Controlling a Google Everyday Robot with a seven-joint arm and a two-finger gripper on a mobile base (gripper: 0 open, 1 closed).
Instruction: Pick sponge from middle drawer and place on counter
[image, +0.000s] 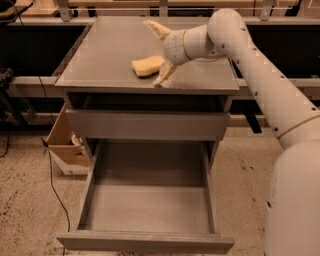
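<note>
The pale-yellow sponge (147, 66) lies flat on the gray counter (105, 55), near its middle front. My gripper (158, 52) is open just right of the sponge; one cream finger (156, 28) points up and back, the other finger (164, 75) rests low beside the sponge. The sponge sits free of the fingers. The middle drawer (150, 200) is pulled out wide below, and its flat floor is bare.
A closed gray drawer front (147, 125) sits above the open drawer. A cardboard box (67, 145) stands on the floor left of the cabinet. A cable (52, 175) runs over the speckled floor. My arm (260, 65) reaches in from the right.
</note>
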